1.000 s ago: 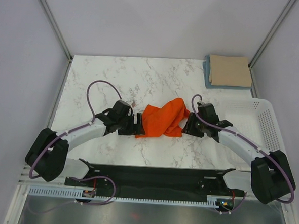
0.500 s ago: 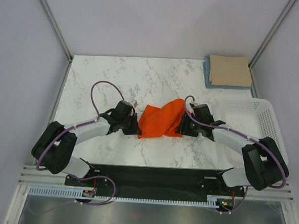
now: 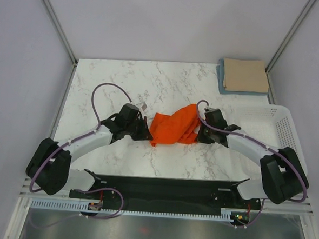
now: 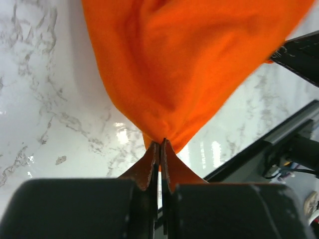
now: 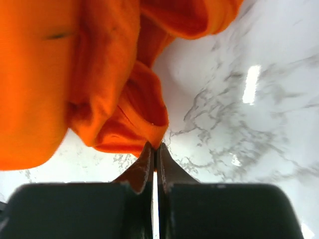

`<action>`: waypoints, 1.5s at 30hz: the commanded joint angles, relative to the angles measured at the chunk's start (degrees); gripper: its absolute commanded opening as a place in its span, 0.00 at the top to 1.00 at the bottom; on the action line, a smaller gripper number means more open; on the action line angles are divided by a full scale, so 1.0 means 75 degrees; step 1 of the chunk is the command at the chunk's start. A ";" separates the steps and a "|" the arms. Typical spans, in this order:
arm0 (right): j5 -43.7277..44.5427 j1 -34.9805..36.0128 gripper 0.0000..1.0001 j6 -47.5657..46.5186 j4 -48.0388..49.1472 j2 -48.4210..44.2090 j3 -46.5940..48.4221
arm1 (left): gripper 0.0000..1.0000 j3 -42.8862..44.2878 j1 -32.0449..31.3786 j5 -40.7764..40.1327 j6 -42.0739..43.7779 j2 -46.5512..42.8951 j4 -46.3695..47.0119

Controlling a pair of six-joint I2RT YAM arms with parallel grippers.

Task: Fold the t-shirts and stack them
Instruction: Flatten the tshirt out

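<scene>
A crumpled bright orange t-shirt (image 3: 174, 128) lies bunched at the middle of the marble table. My left gripper (image 3: 147, 135) is shut on its left edge; in the left wrist view the orange cloth (image 4: 189, 64) rises from the pinched jaws of that gripper (image 4: 160, 145). On the other side, the right gripper (image 3: 198, 134) pinches the shirt's right edge, a hemmed fold (image 5: 144, 119) caught at its tips (image 5: 154, 147). A folded tan-beige t-shirt (image 3: 244, 75) rests on a folded light blue t-shirt (image 3: 221, 79) at the far right corner.
A white perforated basket (image 3: 283, 132) stands at the right side of the table, close behind the right arm. Grey walls close in the table on the left, back and right. A black rail (image 3: 166, 190) runs along the near edge.
Both grippers have closed on the orange t-shirt's opposite edges. The arms shifted slightly inward and the cloth is drawn a little between them.
</scene>
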 commanded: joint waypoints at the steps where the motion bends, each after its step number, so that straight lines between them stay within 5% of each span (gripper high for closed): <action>1: 0.1704 0.0002 1.00 -0.0143 -0.1543 -0.1199 0.1280 | 0.98 0.1054 -0.0010 0.0095 -0.0205 -0.1017 -0.0386; 4: 0.2911 0.0014 1.00 0.0264 -0.3277 -0.2242 0.2382 | 0.98 0.2085 -0.0010 -0.0350 0.0029 -0.1627 -0.1627; 8: 0.2929 0.0002 1.00 0.0676 -0.4416 -0.3391 0.3180 | 0.98 0.3431 -0.0010 -0.0948 0.0310 -0.2085 -0.2917; 16: 0.2553 0.0002 1.00 0.0748 -0.3751 -0.3944 0.2574 | 0.98 0.3811 0.0270 -0.1300 0.0990 -0.1197 -0.3646; 22: 0.2833 0.0002 1.00 0.0151 -0.2228 -0.2809 0.2325 | 0.98 0.3634 0.1418 -0.1337 0.1060 -0.0482 -0.3506; 24: 0.2916 -0.0010 1.00 0.0045 -0.1724 -0.1922 0.2605 | 0.98 0.3797 0.1968 -0.0232 0.1212 0.0196 -0.3120; 25: 0.2893 -0.0022 1.00 -0.0060 -0.1386 -0.1243 0.2828 | 0.94 0.4135 0.2284 0.0787 0.1282 0.0872 -0.3026; 29: 0.2437 -0.0243 0.94 -0.0342 -0.1008 0.0526 0.3798 | 0.70 0.4839 0.2416 0.0567 0.1388 0.1803 -0.3060; 31: 0.2388 -0.0361 0.77 -0.0261 -0.1357 0.1093 0.4397 | 0.53 0.4923 0.2404 -0.0020 0.1482 0.1712 -0.3142; 34: 0.2610 -0.0385 0.59 -0.0156 -0.2410 0.1389 0.5220 | 0.43 0.4480 0.2194 -0.1006 0.1681 0.1115 -0.3259; 45: 0.1837 0.0388 0.54 0.2772 -0.2776 -0.1247 0.1812 | 0.44 0.1948 0.0201 -0.1232 0.1004 -0.0409 -0.3178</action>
